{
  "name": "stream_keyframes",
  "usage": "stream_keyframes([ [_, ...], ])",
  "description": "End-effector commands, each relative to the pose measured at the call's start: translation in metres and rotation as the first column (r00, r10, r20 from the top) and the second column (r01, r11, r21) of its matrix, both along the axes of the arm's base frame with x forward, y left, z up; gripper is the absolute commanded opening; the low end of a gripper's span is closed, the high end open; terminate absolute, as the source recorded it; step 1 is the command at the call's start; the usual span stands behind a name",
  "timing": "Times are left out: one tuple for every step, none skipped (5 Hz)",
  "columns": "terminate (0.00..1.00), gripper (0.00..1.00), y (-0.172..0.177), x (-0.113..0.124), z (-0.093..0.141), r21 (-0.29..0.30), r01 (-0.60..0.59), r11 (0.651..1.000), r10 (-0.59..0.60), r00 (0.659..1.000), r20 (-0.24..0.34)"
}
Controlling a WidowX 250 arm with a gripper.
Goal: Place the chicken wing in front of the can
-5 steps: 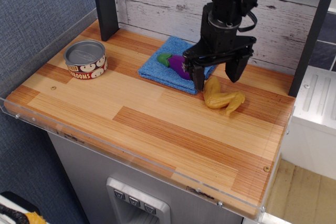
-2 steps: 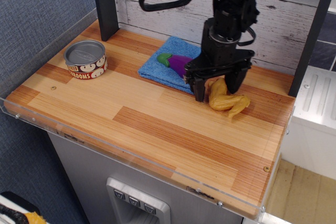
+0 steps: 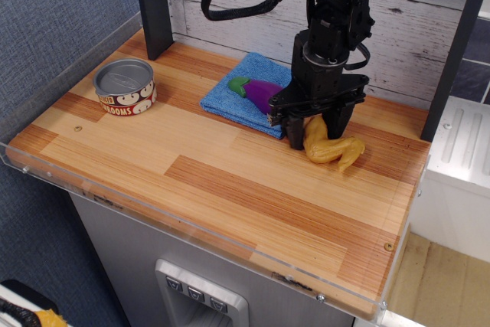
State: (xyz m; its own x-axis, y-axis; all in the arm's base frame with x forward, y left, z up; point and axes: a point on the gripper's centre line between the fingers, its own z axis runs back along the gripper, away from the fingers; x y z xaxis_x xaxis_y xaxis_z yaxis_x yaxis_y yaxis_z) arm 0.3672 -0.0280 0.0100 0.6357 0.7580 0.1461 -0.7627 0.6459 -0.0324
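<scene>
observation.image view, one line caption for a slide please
Pincer straddling the chicken wing on the wooden table, can far left.

The striped wooden desk (image 3: pixel 207 181) carries a can (image 3: pixel 125 87) near its back left corner, a blue cloth (image 3: pixel 249 94) toward the back middle, and a chicken wing (image 3: pixel 331 147) lying on the bare wood just right of the cloth

Yellow-tan chicken wing (image 3: pixel 331 147) lies right; silver, red-labelled can (image 3: pixel 125 87) stands upright far left.
</scene>
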Motion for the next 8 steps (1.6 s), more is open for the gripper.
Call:
stream_keyframes([
  [0.0, 0.0, 0.001, -0.002, 0.007, -0.026, 0.005, 1.0, -0.004, 1.0, 0.025],
  [0.0, 0.0, 0.007, -0.01, 0.029, -0.064, 0.01, 0.998, -0.008, 0.999, 0.034],
  [0.0, 0.0, 0.021, -0.027, 0.056, -0.048, -0.035, 0.998, 0.038, 0.997, 0.062],
  [0.0, 0.0, 0.039, -0.046, 0.073, -0.076, -0.084, 0.994, 0.09, 0.993, 0.081],
  [0.0, 0.0, 0.067, -0.071, 0.081, -0.087, -0.151, 0.985, 0.157, 0.985, 0.075],
  [0.0, 0.0, 0.101, -0.098, 0.083, -0.09, -0.26, 0.961, 0.268, 0.958, 0.097],
  [0.0, 0.0, 0.125, -0.116, 0.073, -0.135, -0.331, 0.934, 0.345, 0.933, 0.101],
  [0.0, 0.0, 0.14, -0.12, 0.06, -0.08, -0.373, 0.924, 0.38, 0.92, 0.1],
])
